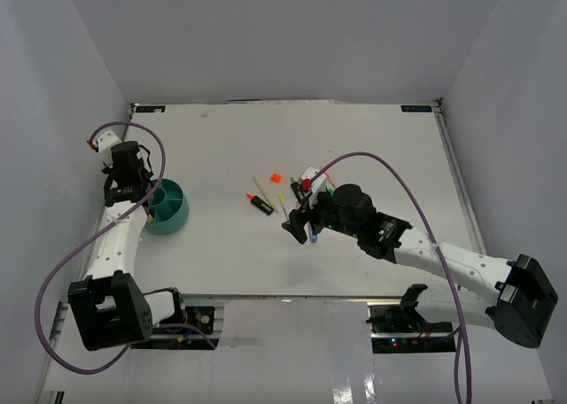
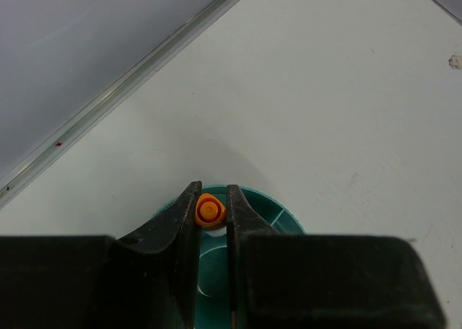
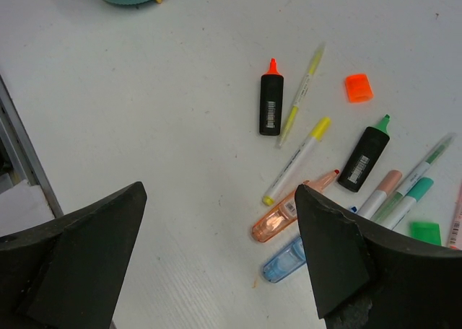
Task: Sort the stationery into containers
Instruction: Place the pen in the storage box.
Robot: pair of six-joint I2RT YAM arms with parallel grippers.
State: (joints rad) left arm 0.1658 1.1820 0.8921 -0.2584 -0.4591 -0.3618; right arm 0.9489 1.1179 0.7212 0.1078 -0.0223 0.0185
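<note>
Left gripper (image 2: 211, 200) pinches an orange-tipped thing (image 2: 209, 211) right over the teal tub (image 2: 283, 215), its body hidden. Right gripper (image 3: 219, 195) gapes wide above pens (image 3: 297, 159) well off the tub; the black marker (image 3: 271, 107) carries an unreadable barcode label.

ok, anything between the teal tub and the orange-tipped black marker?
No, bare table between the teal tub and the orange-tipped black marker; top view shows it.

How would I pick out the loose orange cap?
On the white table, find the scatter of pens near the middle. At its far edge lies the orange cap, alone: short, squarish, with no marker body attached, unlike the orange-tipped black marker nearby.
</note>
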